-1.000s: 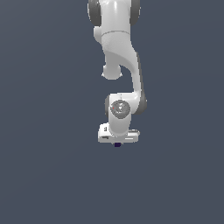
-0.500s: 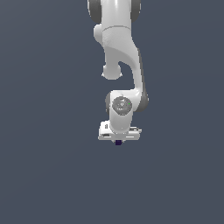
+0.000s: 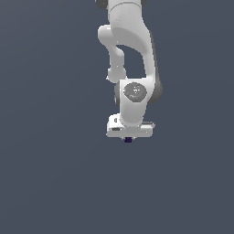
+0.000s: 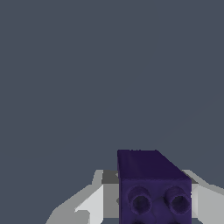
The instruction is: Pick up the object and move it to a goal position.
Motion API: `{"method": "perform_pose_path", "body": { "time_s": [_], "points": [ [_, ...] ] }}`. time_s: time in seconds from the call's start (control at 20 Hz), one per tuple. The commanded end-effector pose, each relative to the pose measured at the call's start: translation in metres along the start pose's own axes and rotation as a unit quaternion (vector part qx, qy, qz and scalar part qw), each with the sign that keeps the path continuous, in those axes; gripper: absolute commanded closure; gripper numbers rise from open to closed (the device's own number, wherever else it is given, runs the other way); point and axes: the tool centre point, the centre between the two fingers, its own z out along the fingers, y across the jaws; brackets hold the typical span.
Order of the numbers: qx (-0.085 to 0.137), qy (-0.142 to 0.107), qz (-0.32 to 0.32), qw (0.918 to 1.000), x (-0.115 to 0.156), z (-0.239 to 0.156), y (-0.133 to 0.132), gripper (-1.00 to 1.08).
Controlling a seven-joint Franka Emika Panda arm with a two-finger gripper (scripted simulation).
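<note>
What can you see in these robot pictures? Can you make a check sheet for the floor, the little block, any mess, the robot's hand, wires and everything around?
Surface: plain dark grey-blue ground, flat, no marks.
Job's things: tiny dark purple, nearly black rectangular block sits under the white robot arm's tip; the wrist view shows round studs on its near face.
Clutter: nothing seen.
Grippers: white end effector is down over the block, with white fingers on either side of it; whether they press on it cannot be told.
Cables: nothing seen.
Surroundings: only the white jointed arm coming down from the top of the exterior view; no goal marker seen.
</note>
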Motion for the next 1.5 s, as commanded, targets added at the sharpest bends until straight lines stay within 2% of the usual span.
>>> {"method": "perform_pose_path", "body": {
  "time_s": [0.0, 1.1, 1.45],
  "points": [
    [0.000, 0.001, 0.000, 1.0000, -0.007, -0.023, -0.008, 1.08],
    [-0.001, 0.001, 0.000, 1.0000, -0.081, -0.268, -0.091, 1.08],
    [0.000, 0.001, 0.000, 1.0000, -0.097, -0.329, -0.112, 1.08]
  ]
}}
